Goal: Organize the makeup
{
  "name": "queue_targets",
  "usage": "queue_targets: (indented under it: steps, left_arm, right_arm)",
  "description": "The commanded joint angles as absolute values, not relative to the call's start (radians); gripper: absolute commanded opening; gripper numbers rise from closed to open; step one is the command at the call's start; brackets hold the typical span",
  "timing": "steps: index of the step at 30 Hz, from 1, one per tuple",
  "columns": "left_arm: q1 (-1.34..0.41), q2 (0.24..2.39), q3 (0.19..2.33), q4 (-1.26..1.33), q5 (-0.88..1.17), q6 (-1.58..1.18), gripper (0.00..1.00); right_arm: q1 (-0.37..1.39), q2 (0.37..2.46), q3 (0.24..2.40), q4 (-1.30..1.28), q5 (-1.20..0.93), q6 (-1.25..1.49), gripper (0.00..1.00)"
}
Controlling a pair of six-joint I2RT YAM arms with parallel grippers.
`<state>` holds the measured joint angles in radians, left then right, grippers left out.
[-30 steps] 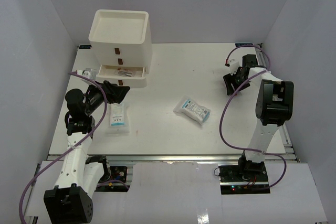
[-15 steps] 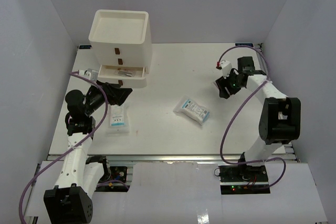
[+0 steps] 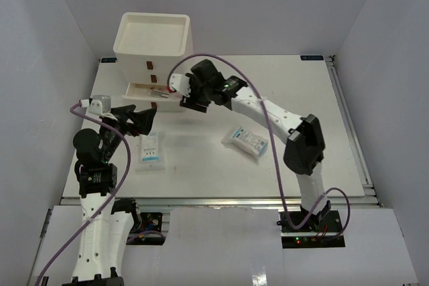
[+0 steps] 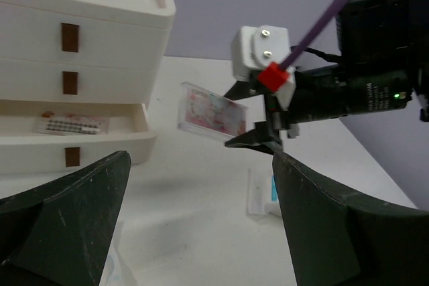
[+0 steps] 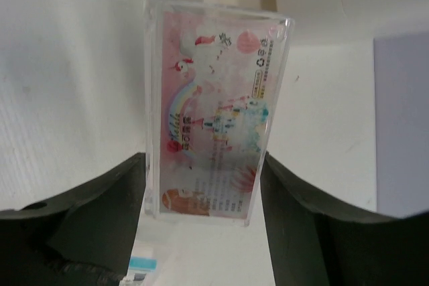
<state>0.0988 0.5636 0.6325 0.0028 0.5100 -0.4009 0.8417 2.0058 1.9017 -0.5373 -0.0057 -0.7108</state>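
A pink-white flat packet (image 5: 211, 138) in a clear case stands upright between the fingers (image 5: 87, 222) of my right gripper (image 5: 204, 195), which is shut on its lower part. From the left wrist view the same packet (image 4: 211, 113) hangs in the air just right of the white drawer box's open bottom drawer (image 4: 74, 132). My right gripper (image 3: 189, 96) reaches across the table to that drawer (image 3: 155, 92). My left gripper (image 3: 139, 122) is open and empty, above a white-blue sachet pack (image 3: 151, 149). A second sachet pack (image 3: 245, 140) lies mid-table.
The white drawer box (image 3: 153, 51) stands at the back left with an open tray on top. Small items (image 4: 70, 123) lie in its open bottom drawer. The right arm (image 3: 268, 108) spans the middle of the table. Grey walls close in the sides.
My right arm has swung from the far right of the table across to the drawer box, carrying the packet. My left arm has drawn back a little and lifted.
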Motion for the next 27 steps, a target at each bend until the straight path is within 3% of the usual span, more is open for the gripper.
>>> queue_targets:
  steps: [1,3,7,19,21,23,25,27]
  left_arm:
    - [0.095,0.513,0.674,-0.128,0.333,-0.344,0.98]
    - [0.094,0.497,0.677,-0.157,0.280,-0.331,0.98]
    - [0.094,0.474,0.683,-0.197,0.175,-0.310,0.98]
    - [0.086,0.451,0.681,-0.233,0.094,-0.300,0.98]
    - [0.086,0.453,0.679,-0.232,0.094,-0.301,0.98]
    - [0.086,0.451,0.676,-0.232,0.098,-0.301,0.98]
    - [0.086,0.451,0.673,-0.232,0.098,-0.302,0.98]
    - [0.086,0.451,0.672,-0.232,0.100,-0.302,0.98]
  right_arm:
    - [0.937,2.269,2.252,-0.504,0.268,-0.740,0.15]
    - [0.959,2.358,2.332,-0.400,0.350,-0.789,0.17]
    - [0.986,2.407,2.257,-0.013,0.451,-0.897,0.15]
    - [0.951,2.581,2.326,0.274,0.484,-0.926,0.21]
    - [0.939,2.587,2.315,0.275,0.478,-0.913,0.28]
    - [0.930,2.588,2.274,0.281,0.465,-0.900,0.40]
    - [0.928,2.570,2.229,0.289,0.442,-0.891,0.56]
    - [0.930,2.541,2.163,0.307,0.421,-0.880,0.82]
